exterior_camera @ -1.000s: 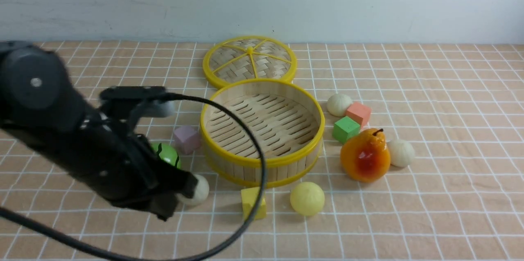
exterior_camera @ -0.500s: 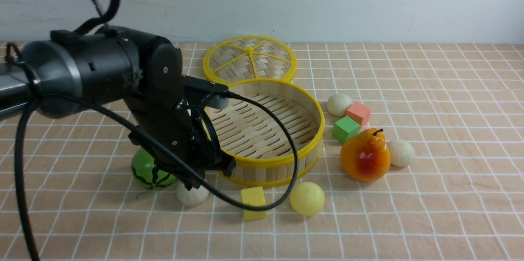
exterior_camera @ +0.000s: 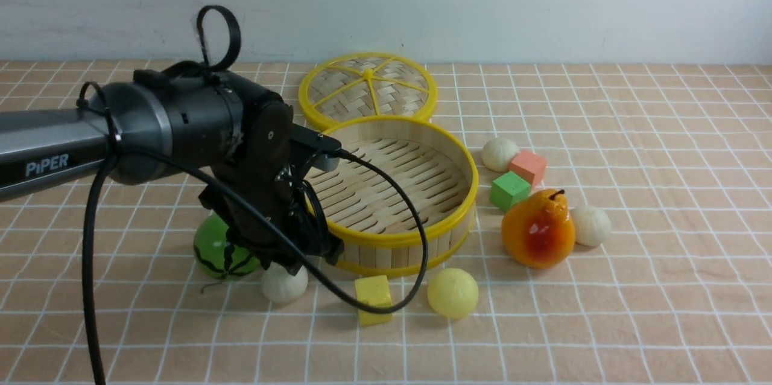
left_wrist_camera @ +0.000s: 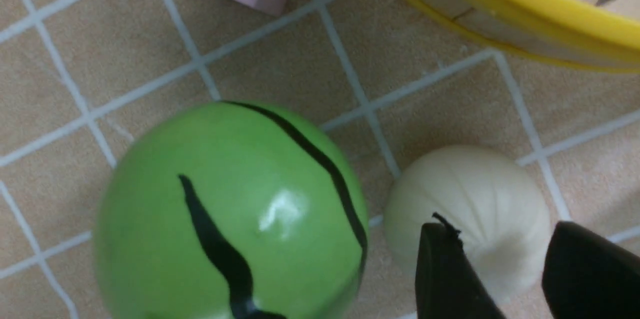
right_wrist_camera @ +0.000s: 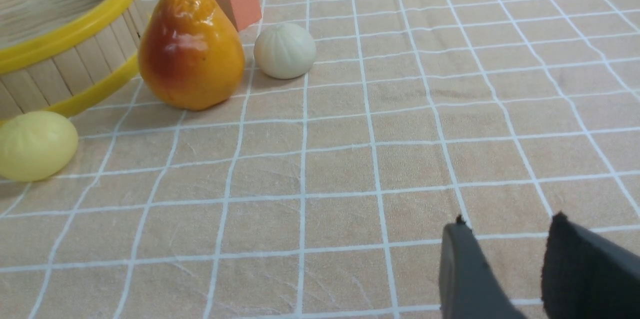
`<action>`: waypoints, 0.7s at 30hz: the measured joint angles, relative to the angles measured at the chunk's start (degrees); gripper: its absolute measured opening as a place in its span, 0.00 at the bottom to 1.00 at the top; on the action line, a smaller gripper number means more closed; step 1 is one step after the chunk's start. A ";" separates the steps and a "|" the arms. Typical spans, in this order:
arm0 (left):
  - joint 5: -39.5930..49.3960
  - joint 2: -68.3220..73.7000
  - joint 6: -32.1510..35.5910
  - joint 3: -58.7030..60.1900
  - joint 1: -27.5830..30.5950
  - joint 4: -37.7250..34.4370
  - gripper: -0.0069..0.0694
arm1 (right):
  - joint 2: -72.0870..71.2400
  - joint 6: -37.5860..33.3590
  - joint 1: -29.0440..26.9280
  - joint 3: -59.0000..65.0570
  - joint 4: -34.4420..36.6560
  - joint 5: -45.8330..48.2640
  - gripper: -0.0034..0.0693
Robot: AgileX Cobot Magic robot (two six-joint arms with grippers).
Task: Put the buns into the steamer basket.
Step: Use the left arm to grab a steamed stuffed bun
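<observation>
A: From the front, how is the left arm set?
B: It reaches in from the left with the wrist bent down. The left gripper (exterior_camera: 294, 263) hangs right over an off-white bun (exterior_camera: 283, 285), which lies on the checked cloth (exterior_camera: 633, 312) between the watermelon ball (exterior_camera: 220, 247) and the steamer basket (exterior_camera: 416, 234).
A: Any change from half a second ago?
B: Barely. The arm has slid a little toward the basket and its cable loop sits lower. That bun has not shifted.
A: And the other buns?
B: They are all outside the basket. A pale yellow bun (exterior_camera: 452, 292) sits in front of it near a yellow cube (exterior_camera: 374, 299), a second white bun (exterior_camera: 499, 154) touches the salmon cube (exterior_camera: 529, 166), and a third white bun (exterior_camera: 591, 225) is just beside the glossy pear (exterior_camera: 538, 228).
A: What does the left wrist show?
B: The dark fingers are apart with a narrow gap, and their tips lie over the bun — I cannot tell whether they touch it. The bun is matte with faint pleats. The ball is smooth and shiny, green with black stripes. The basket wall is bamboo strips under a yellow rim.
A: And the right wrist?
B: The right gripper (right_wrist_camera: 507, 239) is low over bare cloth with its fingers parted and nothing between them — well apart from the pear and the buns.
</observation>
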 joint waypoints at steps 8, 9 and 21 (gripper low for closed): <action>-1.02 1.66 -0.07 -0.06 0.00 1.55 0.46 | 0.00 0.00 0.00 0.00 0.00 0.00 0.38; -1.15 1.91 -0.07 -0.10 0.00 1.25 0.46 | 0.00 0.00 0.00 0.00 0.00 0.00 0.38; -0.41 2.28 -0.13 -0.62 0.00 -1.52 0.17 | 0.00 0.00 0.00 0.00 0.00 0.00 0.38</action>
